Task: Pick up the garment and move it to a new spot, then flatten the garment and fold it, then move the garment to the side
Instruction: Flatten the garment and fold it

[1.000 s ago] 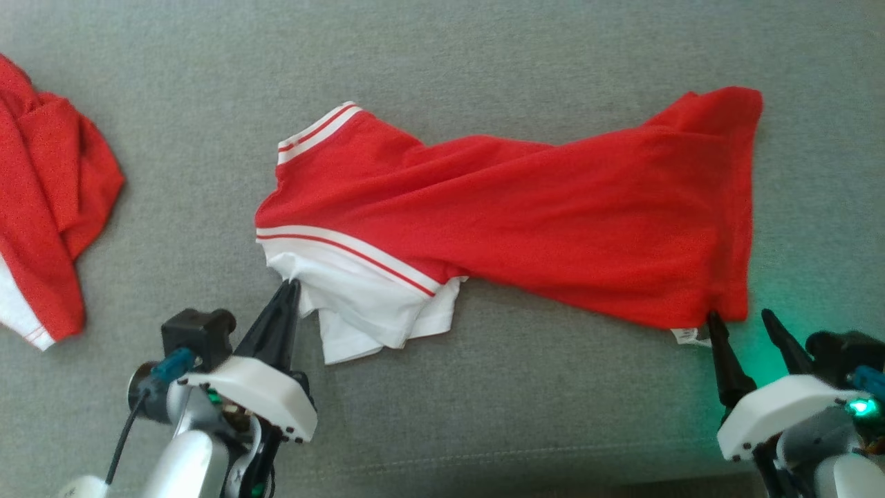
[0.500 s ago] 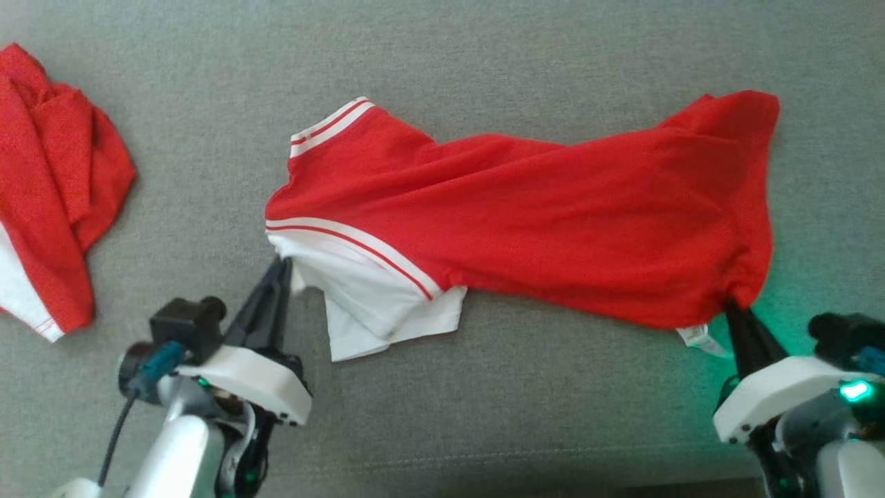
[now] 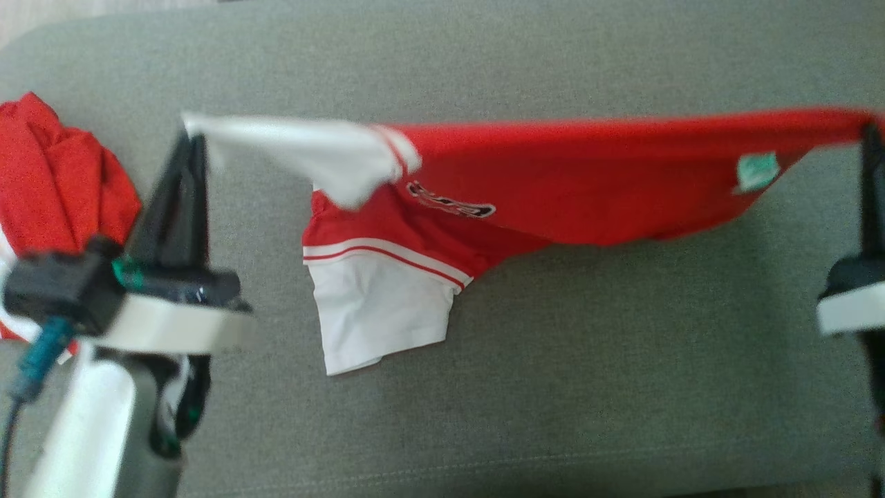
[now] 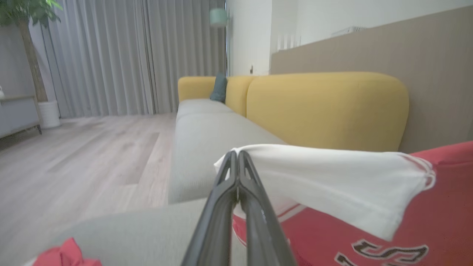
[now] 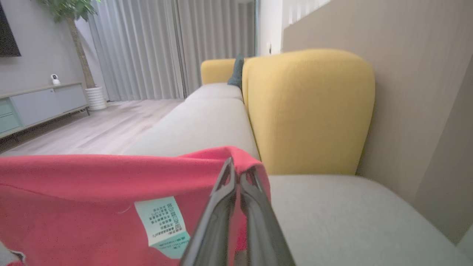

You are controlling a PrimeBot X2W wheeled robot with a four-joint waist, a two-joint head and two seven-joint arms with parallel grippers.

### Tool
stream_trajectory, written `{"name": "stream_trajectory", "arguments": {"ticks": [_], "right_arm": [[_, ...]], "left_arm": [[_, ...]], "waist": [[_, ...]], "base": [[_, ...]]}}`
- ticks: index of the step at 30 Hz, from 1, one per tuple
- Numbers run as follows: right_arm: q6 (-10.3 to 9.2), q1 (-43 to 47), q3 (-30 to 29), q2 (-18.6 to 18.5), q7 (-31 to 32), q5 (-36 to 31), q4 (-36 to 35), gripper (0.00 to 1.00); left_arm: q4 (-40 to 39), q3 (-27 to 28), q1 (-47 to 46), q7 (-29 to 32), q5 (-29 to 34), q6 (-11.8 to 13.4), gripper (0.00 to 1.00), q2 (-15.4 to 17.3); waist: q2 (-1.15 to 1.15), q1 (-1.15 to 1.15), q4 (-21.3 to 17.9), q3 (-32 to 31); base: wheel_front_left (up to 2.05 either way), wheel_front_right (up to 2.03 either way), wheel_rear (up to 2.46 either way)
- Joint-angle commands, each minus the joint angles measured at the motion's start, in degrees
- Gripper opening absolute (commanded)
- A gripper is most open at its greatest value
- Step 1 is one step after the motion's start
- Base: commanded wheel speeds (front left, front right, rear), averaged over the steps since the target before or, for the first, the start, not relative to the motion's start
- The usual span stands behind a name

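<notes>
Head view, L to R: red heap (image 3: 62, 180) at 9 o'clock on grey sofa (image 3: 553, 387). Just beside it, at 10 o'clock, L gripper (image 3: 190, 142), fingers pressed together on corner of white sleeve (image 3: 290, 149) of shirt (image 3: 588, 180). Shirt stretched taut betw. both grippers, top edge running 10 to 2 o'clock, red body sagging below. 2nd sleeve (image 3: 377, 311) hangs toward 7 o'clock, can't tell if it touches sofa. Pale label (image 3: 756, 171) near R end. R gripper (image 3: 871, 131) at 3 o'clock, fingers closed on red hem corner
</notes>
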Motion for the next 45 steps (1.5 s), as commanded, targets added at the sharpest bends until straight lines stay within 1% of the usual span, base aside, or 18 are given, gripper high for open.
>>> {"name": "stream_trajectory", "arguments": {"ticks": [1, 7, 12, 16, 17, 22, 26, 31, 34, 38, 42, 45], "right_arm": [[-0.04, -3.71, 0.56, -2.61, 0.64, 0.43, -3.42, 0.00], [-0.04, -12.28, 0.00, -6.67, 3.06, 1.34, -7.43, 0.00], [-0.04, -18.52, -0.40, -9.47, 5.84, 2.96, -8.49, 0.00], [-0.04, -21.67, 0.02, -10.58, 6.86, 4.48, -7.14, 0.00], [-0.04, -21.67, 0.02, -10.58, 6.86, 4.48, -7.14, 0.00], [-0.04, -23.71, 0.84, -10.62, 6.84, 5.74, -4.54, 0.00], [-0.04, -27.15, 2.61, -10.29, 5.78, 7.31, -0.24, 0.00], [-0.04, -36.09, 7.08, -9.39, 2.38, 8.86, 9.70, 0.00], [-0.04, -42.99, 10.74, -8.70, -1.30, 9.25, 17.55, 0.00], [-0.04, -52.25, 15.50, -7.24, -8.59, 9.46, 27.55, 0.00], [-0.04, -59.47, 19.86, -5.75, -15.04, 9.67, 37.28, 0.00], [-0.04, -62.63, 23.17, -4.74, -17.17, 10.48, 44.60, 0.00]], "left_arm": [[-3.88, 3.01, -4.82, 0.37, 0.73, 0.41, 0.00, 2.48], [-8.94, 3.74, -13.39, 3.50, 1.90, -0.67, 0.00, 5.17], [-12.00, 4.27, -20.98, 6.74, 2.79, -1.54, 0.00, 7.23], [-12.58, 4.05, -26.02, 8.85, 2.67, -2.03, 0.00, 7.57], [-12.58, 4.05, -26.02, 8.85, 2.67, -2.03, 0.00, 7.57], [-9.72, 2.83, -30.57, 10.05, 1.54, -2.88, 0.00, 6.67], [-3.16, 1.75, -35.89, 9.89, 0.55, -4.20, 0.00, 5.72], [11.10, 0.74, -45.47, 7.09, -0.38, -6.31, 0.00, 3.95], [21.35, 0.44, -52.19, 3.71, -0.12, -7.25, 0.00, 2.93], [33.36, 0.19, -60.43, -1.03, -0.20, -8.56, 0.00, 1.57], [41.19, 0.06, -67.19, -4.13, 0.14, -9.42, 0.00, 1.03], [46.61, 0.27, -69.02, -4.95, -0.53, -9.66, 0.00, -0.11]], "waist": [[0.00, 0.00, 0.01, -1.06], [0.00, 0.00, 0.04, -3.49], [0.00, 0.00, -0.22, -5.00], [0.00, 0.00, -0.36, -5.50], [0.00, 0.00, -0.36, -5.50], [0.00, 0.00, -0.31, -5.00], [0.00, 0.00, -0.69, -3.45], [0.00, 0.00, -1.59, -0.90], [0.00, 0.00, -1.90, 0.01], [0.00, 0.00, -2.27, 0.41], [0.00, 0.00, -2.20, 1.55], [0.00, 0.00, -1.57, 3.35]], "base": [[0.00, 0.00, 0.00], [0.00, 0.00, 0.00], [0.00, 0.00, 0.00], [0.00, 0.00, 0.00], [0.00, 0.00, 0.00], [0.00, 0.00, 0.00], [0.00, 0.00, 0.00], [0.00, 0.00, 0.00], [0.00, 0.00, 0.00], [0.00, 0.00, 0.00], [0.00, 0.00, 0.00], [0.00, 0.00, 0.00]]}}
